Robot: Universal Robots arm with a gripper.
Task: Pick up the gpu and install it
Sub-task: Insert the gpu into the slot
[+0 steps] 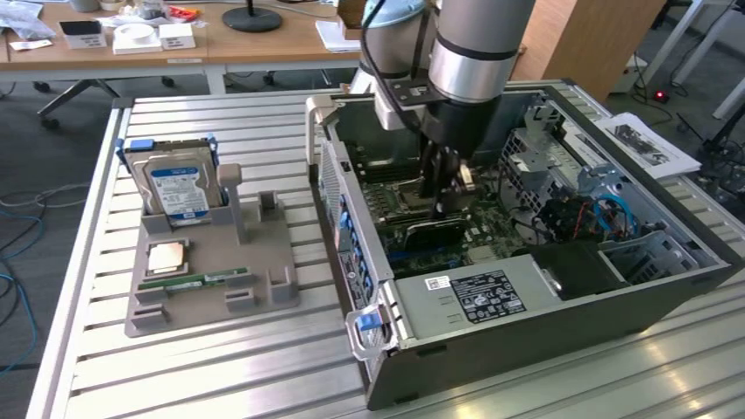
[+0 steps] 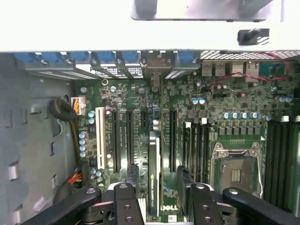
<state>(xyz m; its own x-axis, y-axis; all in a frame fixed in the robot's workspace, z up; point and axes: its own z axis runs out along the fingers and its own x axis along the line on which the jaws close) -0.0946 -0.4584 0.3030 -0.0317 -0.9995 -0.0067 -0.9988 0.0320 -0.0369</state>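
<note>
From the remote station, nearest me in the exterior view is the ribbed metal tabletop (image 1: pixel 209 384) and the front of the open computer case (image 1: pixel 559 323). The case lies on its side with its labelled power supply (image 1: pixel 483 297) facing up.

To the exterior view's left of the case sits a grey tray (image 1: pixel 209 288). It holds a narrow green memory stick (image 1: pixel 198 281) lying flat and a square processor chip (image 1: pixel 167 256) just behind it. At the tray's far end a silver hard drive (image 1: pixel 178 188) with a blue label stands upright.

Inside the case, the arm (image 1: pixel 477 52) reaches straight down over the motherboard (image 2: pixel 225 93). The end effector (image 1: pixel 442 205) hangs low above the board with its jaws standing wide.

The gpu (image 1: pixel 434 231) stands on edge in the expansion slots, directly beneath the end effector. In the wrist view I see the gpu (image 2: pixel 153 159) edge-on as a thin dark strip running between the two black fingers (image 2: pixel 132 176). Bare board shows on each side of it, so the end effector (image 2: pixel 158 174) straddles the card without clamping it.

A white slot (image 2: pixel 100 136) lies a few slots off to one side, and the empty CPU socket (image 2: pixel 234 171) to the other.

Beyond the case, a printed sheet (image 1: pixel 646 144) rests at the tabletop's far edge. Farther back stand wooden desks (image 1: pixel 117 52) with small boxes on them.
</note>
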